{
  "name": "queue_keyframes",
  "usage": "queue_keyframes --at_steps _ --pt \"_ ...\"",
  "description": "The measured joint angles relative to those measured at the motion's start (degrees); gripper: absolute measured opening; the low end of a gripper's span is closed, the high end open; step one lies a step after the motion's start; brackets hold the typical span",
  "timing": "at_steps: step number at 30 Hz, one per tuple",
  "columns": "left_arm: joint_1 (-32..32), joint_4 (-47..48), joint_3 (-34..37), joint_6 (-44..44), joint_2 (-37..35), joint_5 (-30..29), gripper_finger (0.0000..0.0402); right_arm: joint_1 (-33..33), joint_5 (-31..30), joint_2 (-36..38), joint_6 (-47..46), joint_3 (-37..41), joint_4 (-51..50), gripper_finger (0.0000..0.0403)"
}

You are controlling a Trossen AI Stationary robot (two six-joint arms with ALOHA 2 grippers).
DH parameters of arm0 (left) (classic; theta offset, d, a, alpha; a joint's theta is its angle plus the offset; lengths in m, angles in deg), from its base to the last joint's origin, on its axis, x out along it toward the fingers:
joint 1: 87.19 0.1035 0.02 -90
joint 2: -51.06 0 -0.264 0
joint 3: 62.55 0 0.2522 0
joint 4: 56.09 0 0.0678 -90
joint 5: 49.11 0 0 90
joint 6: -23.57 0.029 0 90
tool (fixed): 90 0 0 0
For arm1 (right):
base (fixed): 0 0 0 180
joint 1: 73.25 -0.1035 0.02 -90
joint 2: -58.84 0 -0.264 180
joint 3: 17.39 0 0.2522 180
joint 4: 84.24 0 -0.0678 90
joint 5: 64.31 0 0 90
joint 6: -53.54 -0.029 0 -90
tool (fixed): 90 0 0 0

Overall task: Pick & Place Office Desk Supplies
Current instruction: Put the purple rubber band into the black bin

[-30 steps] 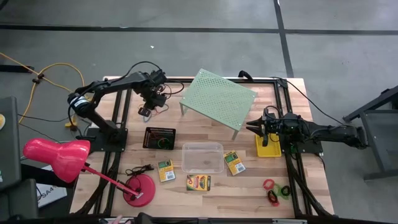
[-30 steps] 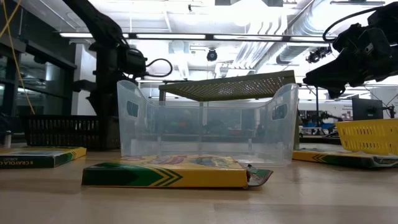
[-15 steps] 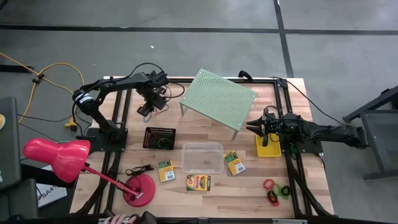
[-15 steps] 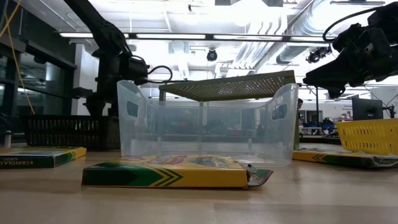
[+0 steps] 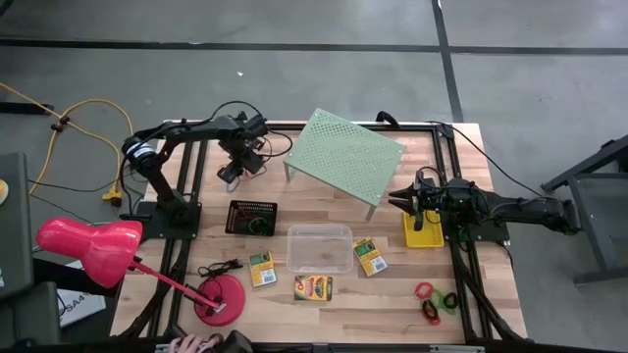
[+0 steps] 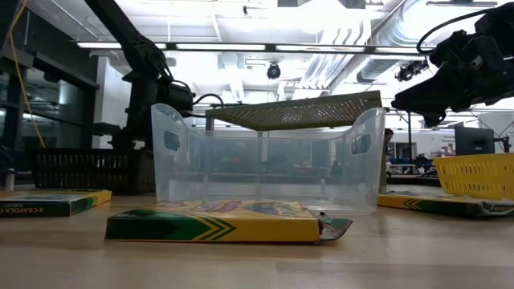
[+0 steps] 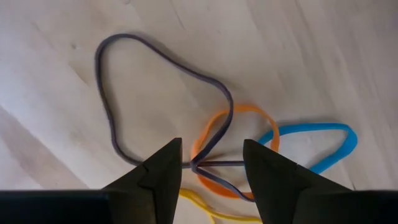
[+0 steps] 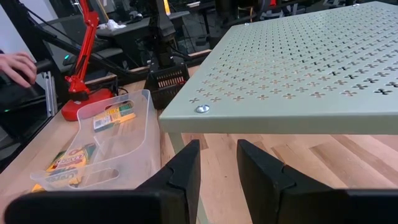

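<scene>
Several thin rubber bands lie flat on the wooden table at its far left: a purple band (image 7: 124, 93), an orange band (image 7: 239, 143), a blue band (image 7: 317, 143) and a yellow band (image 7: 205, 208). My left gripper (image 7: 211, 165) (image 5: 229, 175) points down over them, open, with one finger on each side of the spot where the purple and orange bands cross. My right gripper (image 8: 217, 168) (image 5: 397, 203) waits level at the right, beside the yellow basket (image 5: 424, 233). There is a gap between its fingers and nothing in it.
The pale green perforated shelf (image 5: 345, 157) stands at the far middle. Nearer are the black mesh tray (image 5: 252, 217), the clear tub (image 5: 319, 247) and three card boxes (image 5: 260, 268) (image 5: 313, 287) (image 5: 369, 255). Little rings (image 5: 435, 299) lie near right, the pink lamp (image 5: 93, 247) near left. A person's hand (image 8: 18, 65) shows at the near edge of the table.
My left gripper has sunk toward the table at the far left, over the rubber bands, and has rolled a little about its own axis. Nothing on the table has moved.
</scene>
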Motion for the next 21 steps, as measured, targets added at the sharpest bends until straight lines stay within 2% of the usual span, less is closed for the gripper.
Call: queue_keyframes --at_steps 10,21 --pt "0.0 -0.8 0.0 1.7 0.9 -1.5 0.0157 0.0 0.0 0.0 0.0 0.0 0.0 0.0094" --pt "0.0 -0.8 0.0 2.2 0.9 -1.5 0.0095 0.0 0.0 0.0 0.0 0.0 0.0 0.0094"
